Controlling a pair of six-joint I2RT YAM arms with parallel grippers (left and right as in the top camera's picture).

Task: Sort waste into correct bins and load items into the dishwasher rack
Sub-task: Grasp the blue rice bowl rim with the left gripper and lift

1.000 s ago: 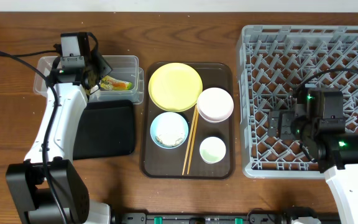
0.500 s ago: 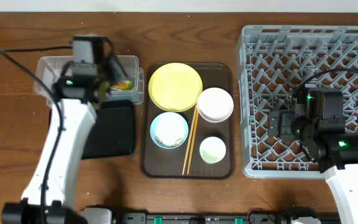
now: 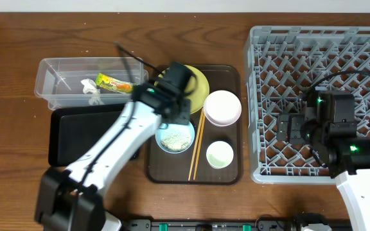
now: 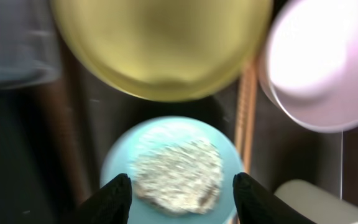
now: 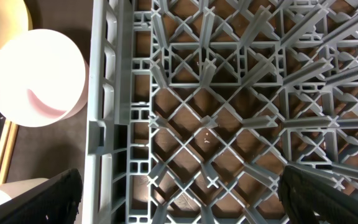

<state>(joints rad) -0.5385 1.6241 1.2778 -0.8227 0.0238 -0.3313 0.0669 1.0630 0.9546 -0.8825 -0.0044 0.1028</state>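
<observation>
My left gripper (image 3: 174,122) is open and empty, low over the light blue bowl (image 3: 175,138) on the brown serving tray. In the left wrist view its fingers (image 4: 182,199) straddle that bowl (image 4: 129,171), which holds a clump of rice (image 4: 178,171). The yellow plate (image 3: 198,90), pinkish-white bowl (image 3: 222,107), white cup (image 3: 220,154) and chopsticks (image 3: 196,147) also lie on the tray. The snack wrapper (image 3: 114,83) and white scrap (image 3: 92,91) lie in the clear tub (image 3: 56,96). My right gripper (image 5: 185,199) is open and empty above the grey rack (image 3: 320,45).
The brown serving tray (image 3: 153,160) sits between the bins and the rack. The black tray (image 3: 82,135) lies in front of the clear tub. The left arm reaches across the black tray's right end. The rack's left wall (image 5: 104,112) is next to the pinkish-white bowl (image 5: 39,78).
My left arm has swung right, from over the clear tub to over the light blue bowl. The wrapper and scrap now lie uncovered in the tub. The right arm has not moved.
</observation>
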